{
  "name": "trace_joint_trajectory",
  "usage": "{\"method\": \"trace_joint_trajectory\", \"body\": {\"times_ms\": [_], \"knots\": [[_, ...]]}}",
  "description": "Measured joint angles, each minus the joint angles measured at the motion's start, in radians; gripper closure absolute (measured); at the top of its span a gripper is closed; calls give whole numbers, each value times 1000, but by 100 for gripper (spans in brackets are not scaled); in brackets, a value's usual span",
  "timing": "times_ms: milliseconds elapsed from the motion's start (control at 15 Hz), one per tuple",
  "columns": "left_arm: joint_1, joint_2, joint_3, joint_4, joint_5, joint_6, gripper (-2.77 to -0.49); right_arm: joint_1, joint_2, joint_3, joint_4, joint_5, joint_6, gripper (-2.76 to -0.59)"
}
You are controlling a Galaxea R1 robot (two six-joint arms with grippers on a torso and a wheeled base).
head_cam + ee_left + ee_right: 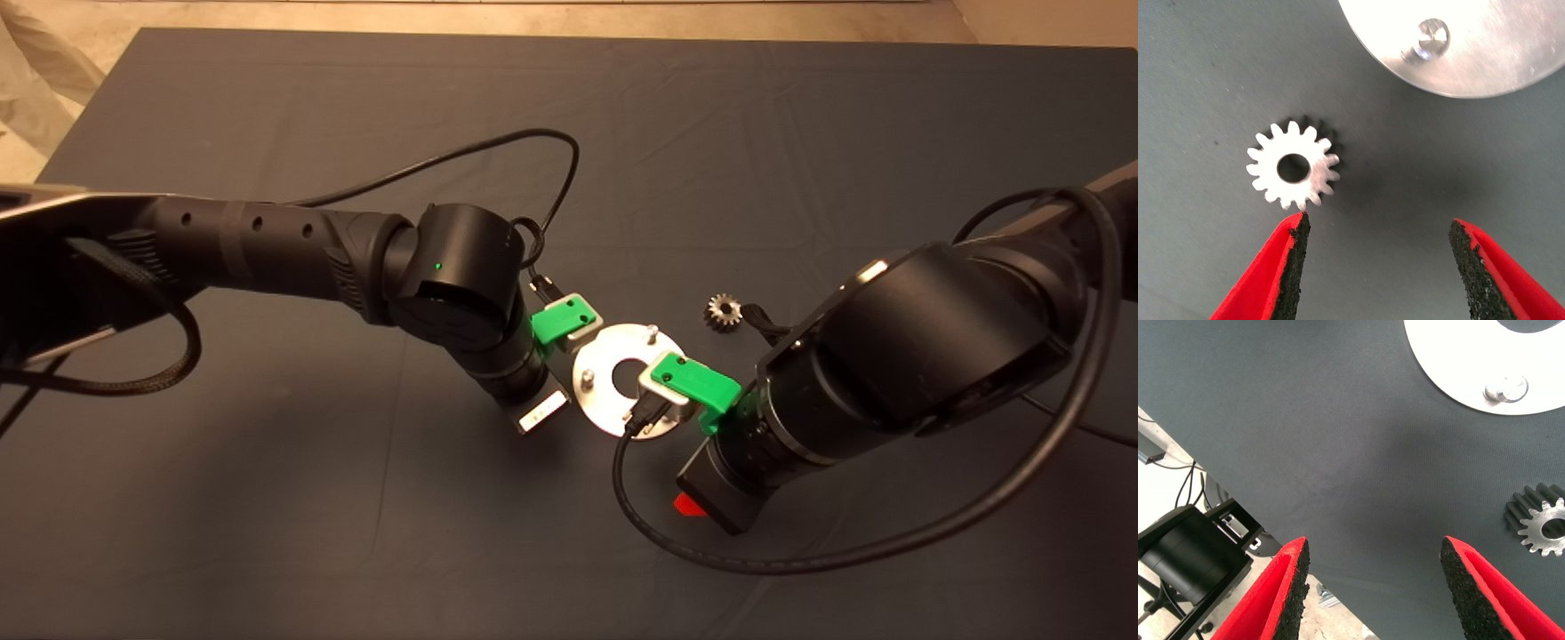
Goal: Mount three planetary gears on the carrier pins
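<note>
The round silver disc [597, 402] lies mid-mat, with two of its carrier pins [652, 332] showing in the head view. One planetary gear [724, 311] lies on the mat beyond the disc, clear of both arms. My left gripper [1378, 230] hovers open over the mat. Another gear [1293, 167] lies flat just past one fingertip [1295, 230], and the disc's rim [1485, 60] and a pin [1431, 37] are close by. My right gripper [1371, 550] is open over bare mat, with the disc [1458, 367], a pin [1505, 389] and a gear [1541, 520] off to one side.
The black right arm reaches over the disc in the head view and hides part of it. The right arm's cable [729, 556] loops over the mat in front of the disc. Past the mat's edge, the right wrist view shows floor and a black stand [1191, 553].
</note>
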Motion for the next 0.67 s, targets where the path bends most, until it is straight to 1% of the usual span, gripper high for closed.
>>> {"method": "trace_joint_trajectory", "body": {"times_ms": [533, 667], "knots": [[0, 5, -54, 0, -1, 91, -146, 0, -2, -1, 0, -1, 0, -144], [0, 5, -63, 0, -1, 97, -146, 0, -2, -1, 0, -1, 0, -144]]}}
